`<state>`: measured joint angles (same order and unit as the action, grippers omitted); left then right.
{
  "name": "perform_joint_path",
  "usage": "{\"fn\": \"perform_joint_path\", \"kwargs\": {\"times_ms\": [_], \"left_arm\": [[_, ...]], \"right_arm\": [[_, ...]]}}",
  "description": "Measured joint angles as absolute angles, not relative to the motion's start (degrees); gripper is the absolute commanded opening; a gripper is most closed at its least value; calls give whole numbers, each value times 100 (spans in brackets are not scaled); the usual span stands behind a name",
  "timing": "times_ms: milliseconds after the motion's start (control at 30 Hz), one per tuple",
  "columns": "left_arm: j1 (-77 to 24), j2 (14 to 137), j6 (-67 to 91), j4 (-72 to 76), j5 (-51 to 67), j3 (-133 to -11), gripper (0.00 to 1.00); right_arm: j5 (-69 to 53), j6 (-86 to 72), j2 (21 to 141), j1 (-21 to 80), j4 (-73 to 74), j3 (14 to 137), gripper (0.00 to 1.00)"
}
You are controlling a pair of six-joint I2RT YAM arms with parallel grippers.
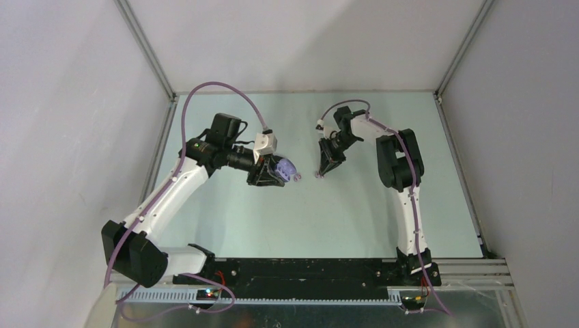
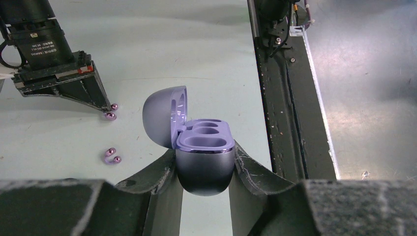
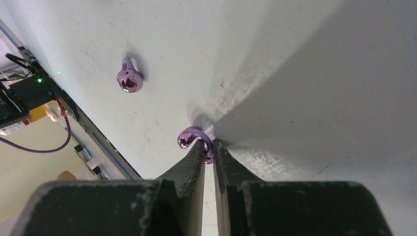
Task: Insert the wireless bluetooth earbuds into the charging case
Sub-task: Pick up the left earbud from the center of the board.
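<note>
Leftmost, the left gripper (image 1: 281,172) clamped the lilac charging case (image 2: 204,162) by its sides, lid swung open, at centre frame. Rightward, the right gripper (image 3: 209,147), tips on the table (image 1: 273,225), stood nearly closed, nipping the first earbud (image 3: 188,139). The second earbud (image 3: 129,79) lay apart, upper left of those tips.

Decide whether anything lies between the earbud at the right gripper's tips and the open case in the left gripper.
The second earbud does. It lies on the table between the earbud in the right gripper and the case in the left gripper; its lid is open, both pockets empty.
</note>
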<state>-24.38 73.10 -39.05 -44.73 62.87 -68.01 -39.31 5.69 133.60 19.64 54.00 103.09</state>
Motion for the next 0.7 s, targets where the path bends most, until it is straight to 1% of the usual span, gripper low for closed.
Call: {"fn": "perform_joint_path", "kwargs": {"times_ms": [233, 433, 533, 700], "left_arm": [[-2438, 7310, -3905, -4473, 6287, -6801, 0], [-2458, 7310, -3876, -4440, 6285, -6775, 0], [-2482, 7310, -3618, -4121, 6235, -6630, 0], [-2499, 7345, -2679, -3129, 6020, -6165, 0]], "right_arm": [[-4154, 790, 13163, 1817, 5269, 9963, 10], [-4386, 1044, 12466, 1588, 5100, 9498, 7], [-4571, 1166, 12016, 1518, 4982, 9347, 5], [-4635, 1216, 10973, 1428, 4650, 8930, 5]]}}
